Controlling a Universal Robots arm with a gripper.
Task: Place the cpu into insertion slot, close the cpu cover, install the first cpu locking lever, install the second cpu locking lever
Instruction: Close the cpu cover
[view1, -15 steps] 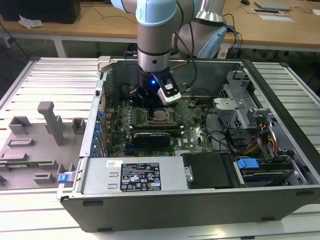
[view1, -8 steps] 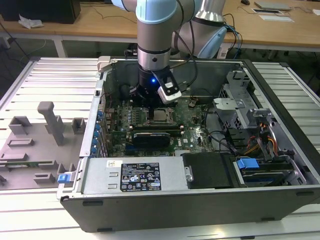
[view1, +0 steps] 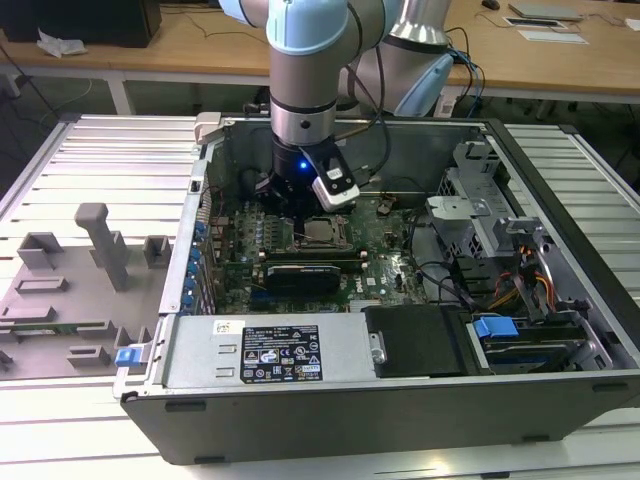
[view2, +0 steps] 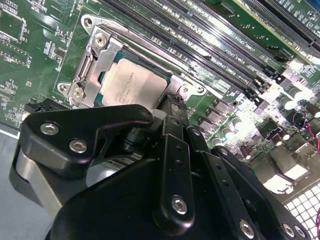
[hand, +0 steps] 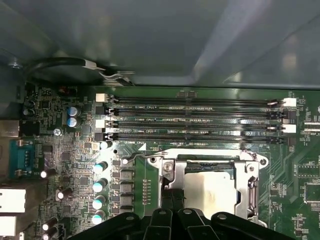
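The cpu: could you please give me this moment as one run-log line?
cpu: seated | cpu cover: down around it | gripper: shut, tip at the cover's edge

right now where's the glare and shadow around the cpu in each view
First wrist view: the cpu top glares pale, nearly washed out, and the case wall above it is dim. Second wrist view: the cpu is evenly lit, with glare on the capacitors beyond. Exterior view: the arm leaves shade around the cpu, and a blue light glows on the wrist.
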